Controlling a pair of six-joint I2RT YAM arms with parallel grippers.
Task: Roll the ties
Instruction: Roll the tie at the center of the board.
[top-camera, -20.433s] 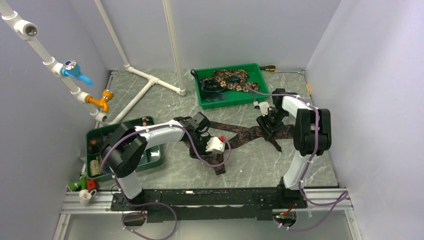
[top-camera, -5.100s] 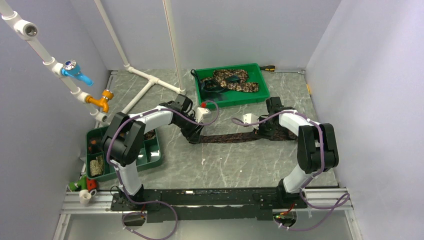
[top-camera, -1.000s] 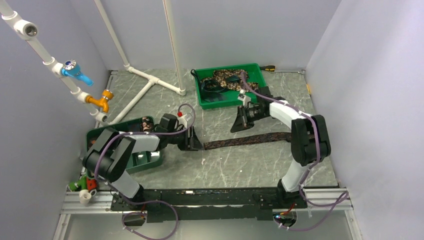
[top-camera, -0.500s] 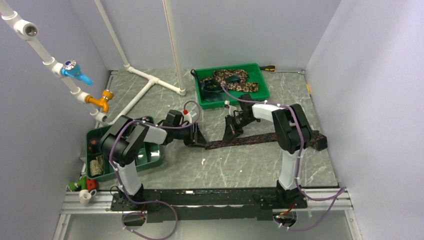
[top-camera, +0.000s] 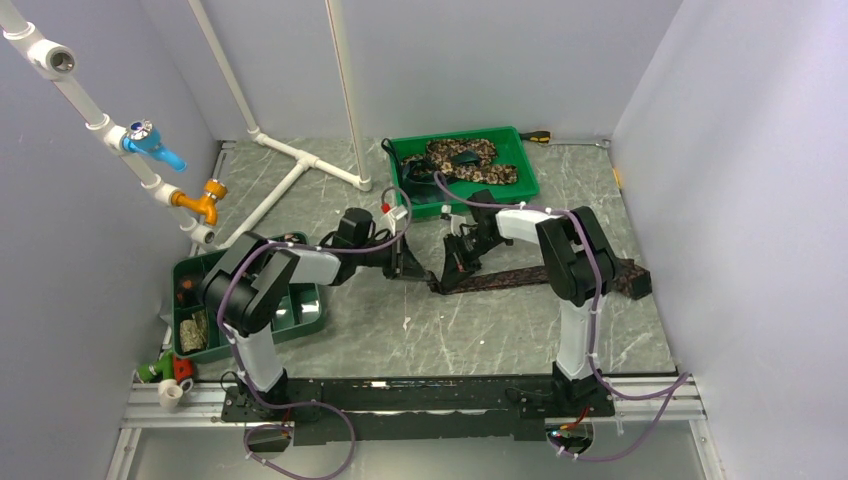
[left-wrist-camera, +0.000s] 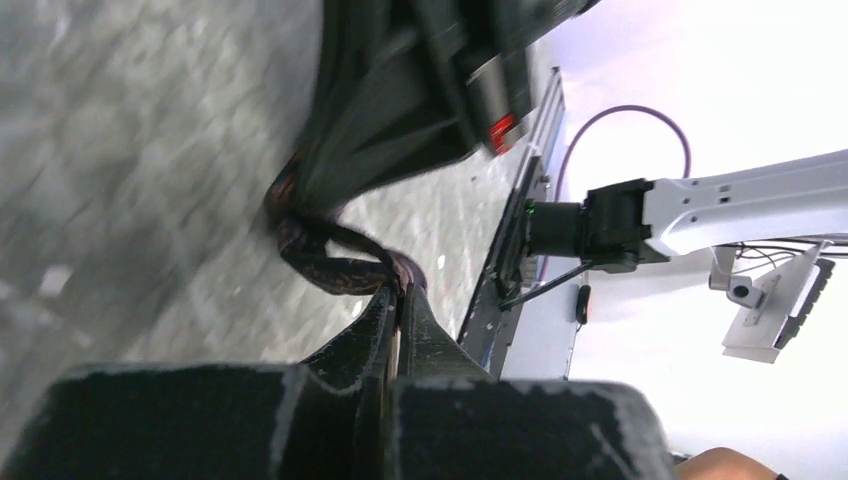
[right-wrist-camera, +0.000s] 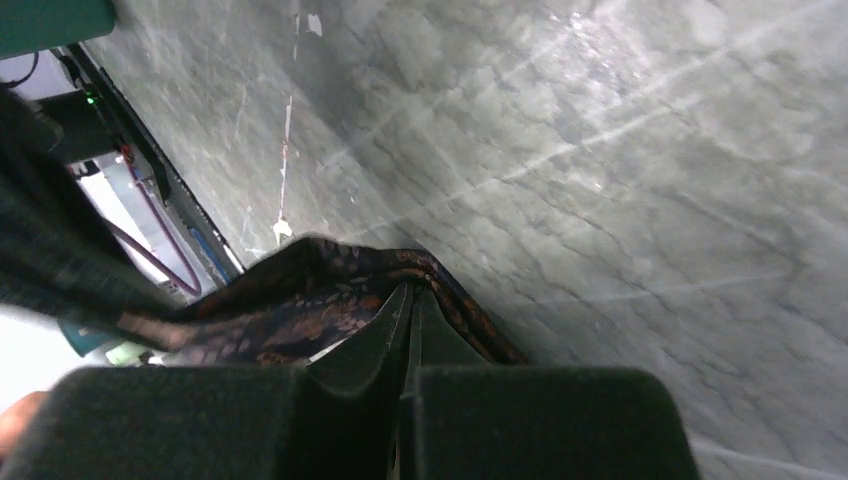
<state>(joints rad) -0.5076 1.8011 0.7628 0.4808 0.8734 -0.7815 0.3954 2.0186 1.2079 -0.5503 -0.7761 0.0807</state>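
Dark brown patterned cloth: the dark tie (top-camera: 505, 277) is pinched at one end by both claws.

The dark tie lies flat on the grey marbled table (top-camera: 480, 330), running from the middle of the table out toward the right wall, partly hidden under the right arm. At its left end the two arms meet. The left claw (left-wrist-camera: 398, 300) is closed tight with a bunched fold of the tie caught between its fingertips. The right claw (right-wrist-camera: 412, 300), just beside it, is also fully closed, its tips nipping a raised fold of the same fabric just off the table. A mottled tie (top-camera: 470, 160), tan and brown, lies coiled in the green tray (top-camera: 512, 192) at the back of the table, well apart from the claws.
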